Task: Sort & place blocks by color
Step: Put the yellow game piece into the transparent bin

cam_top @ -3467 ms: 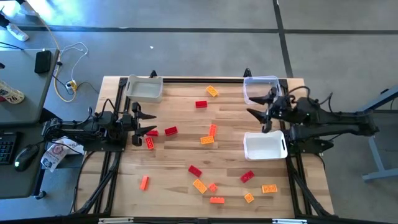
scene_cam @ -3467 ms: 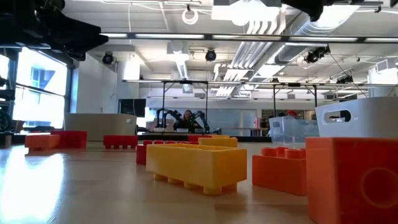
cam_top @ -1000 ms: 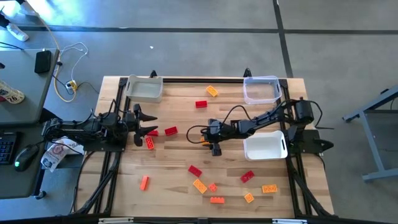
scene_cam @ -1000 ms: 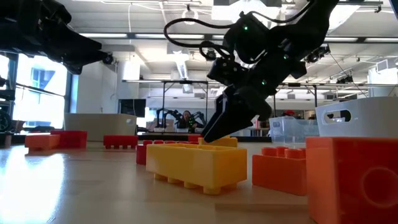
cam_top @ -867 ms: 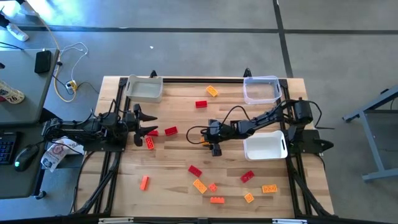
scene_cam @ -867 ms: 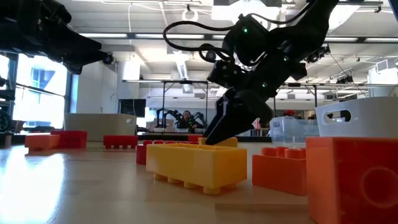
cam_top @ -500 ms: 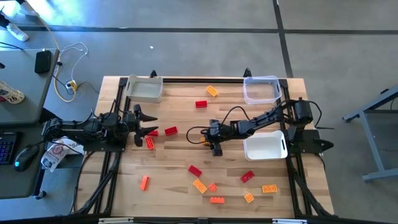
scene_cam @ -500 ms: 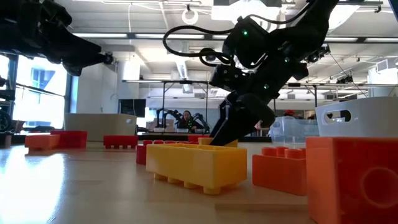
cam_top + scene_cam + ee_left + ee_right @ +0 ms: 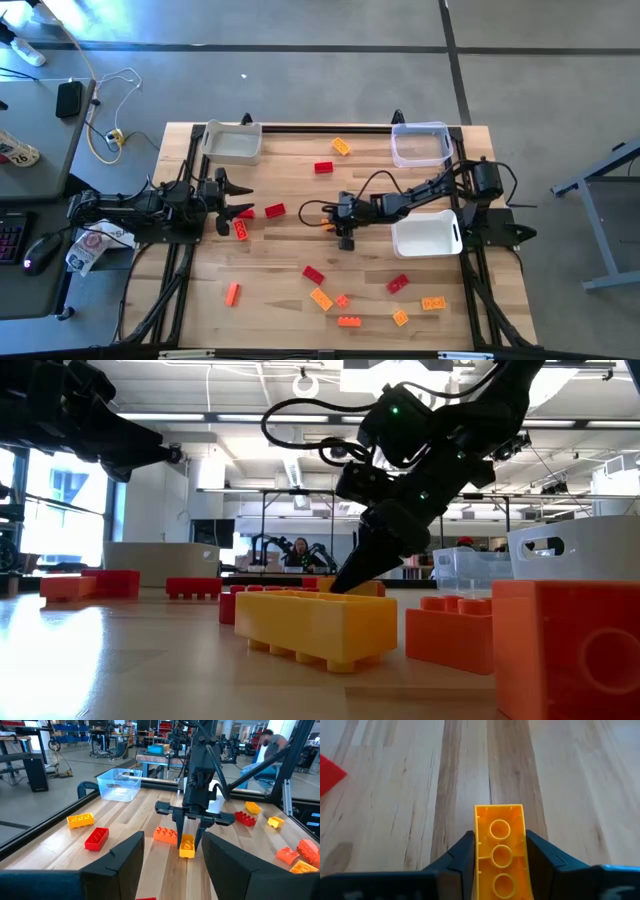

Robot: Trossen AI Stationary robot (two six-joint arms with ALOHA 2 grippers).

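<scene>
**A:** Going left to right: the left gripper (image 9: 236, 198) is waiting with its fingers spread near the table's left edge, just by two red blocks (image 9: 274, 210). What is the right one doing?

**B:** The right gripper (image 9: 187, 841) is reaching out over mid-table, fingers pointing down, and is clamping a yellow-orange block (image 9: 501, 855) on its long sides. The block looks to be at or barely above the wooden table (image 9: 290, 170).

**A:** How should it carry on?

**B:** I'd say it should be lifting straight up, keeping the squeeze even so the block isn't twisting, and clearing the orange block (image 9: 165, 834) just beside it before swinging towards a bin (image 9: 426, 236).
</scene>
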